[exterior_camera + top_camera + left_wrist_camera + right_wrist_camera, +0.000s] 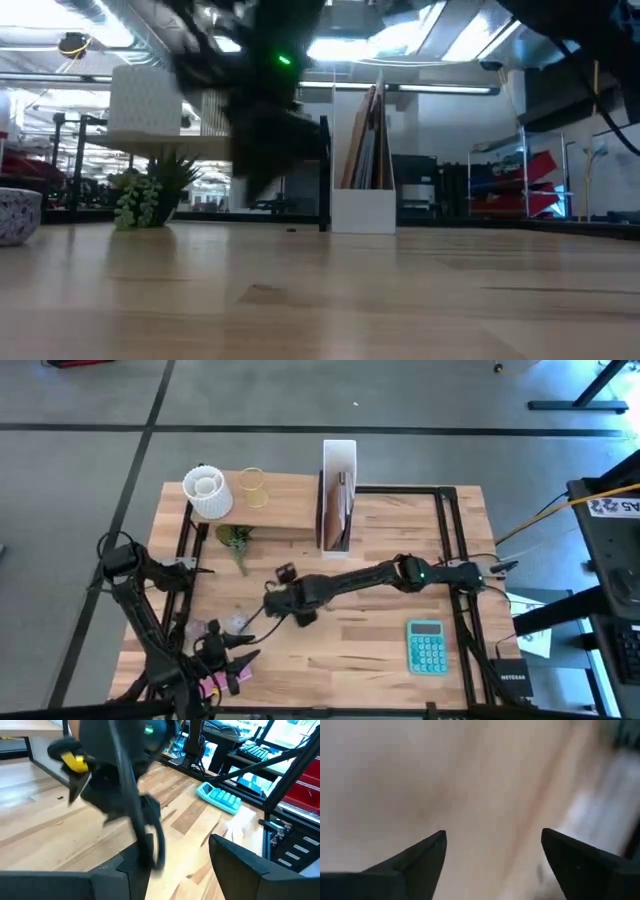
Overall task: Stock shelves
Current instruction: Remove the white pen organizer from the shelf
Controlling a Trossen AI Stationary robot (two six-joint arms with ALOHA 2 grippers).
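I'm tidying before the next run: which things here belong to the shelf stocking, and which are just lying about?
Job: wooden shelf, white file box, white holder, glass, plant sprig; probably the teal calculator as stock; right gripper, open over mid-table; left gripper, open, near the table's front.
Lying about: black box at the table edge, yellow cable.

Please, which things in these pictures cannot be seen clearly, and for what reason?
- Right wrist view: the surface under the open right gripper is blurred; no object can be told.
- Low view: a dark blurred arm hides part of the shelf.
- High view: the small things near the left gripper are too small to identify.
- High view: the file box contents are unclear.
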